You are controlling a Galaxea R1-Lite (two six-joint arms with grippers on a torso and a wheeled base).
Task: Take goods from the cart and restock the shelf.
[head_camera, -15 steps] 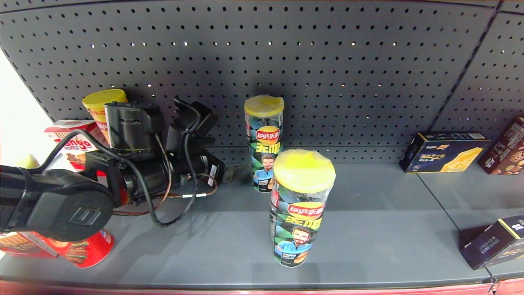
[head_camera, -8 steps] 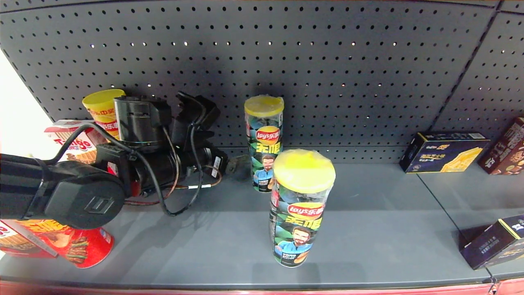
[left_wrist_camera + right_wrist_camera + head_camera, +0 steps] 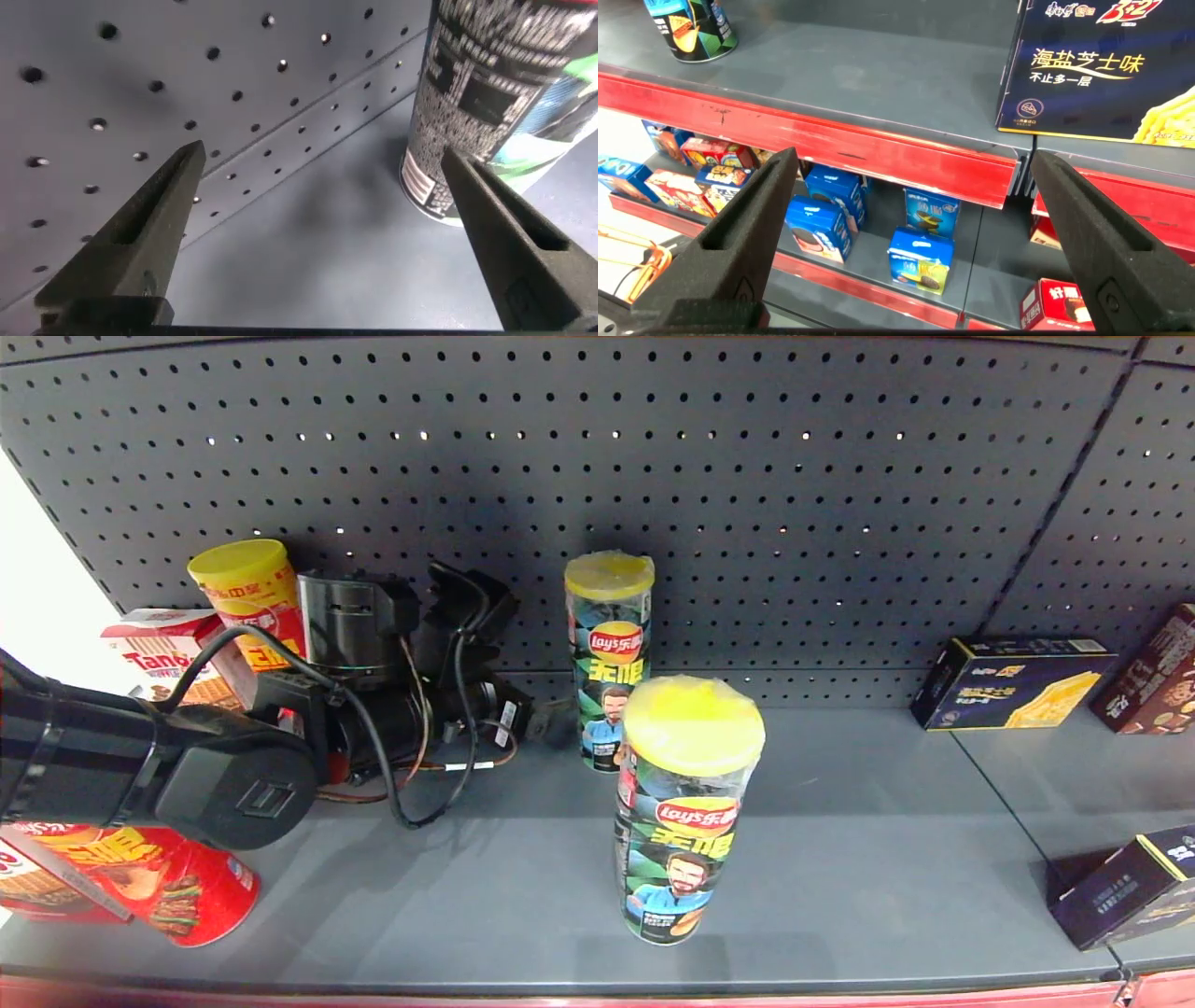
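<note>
Two yellow-lidded chip cans stand upright on the grey shelf (image 3: 868, 859): a rear can (image 3: 608, 663) near the pegboard and a front can (image 3: 684, 807) near the shelf's edge. My left arm lies along the shelf from the left, and its gripper (image 3: 558, 721) sits low beside the rear can's base. In the left wrist view the left gripper (image 3: 320, 154) is open and holds nothing, with the rear can (image 3: 495, 103) just past one fingertip. My right gripper (image 3: 913, 157) is open and empty, in front of the shelf's red front edge (image 3: 878, 145).
At the left are a yellow-lidded red can (image 3: 250, 597), a wafer box (image 3: 154, 653) and a red can standing upright. Dark blue boxes (image 3: 1013, 681) (image 3: 1125, 887) and a brown box (image 3: 1158, 672) sit at the right. Lower shelves hold blue boxes (image 3: 822, 224).
My left arm has moved right along the shelf toward the rear can. That can has shifted slightly to the right. The front can has stayed put.
</note>
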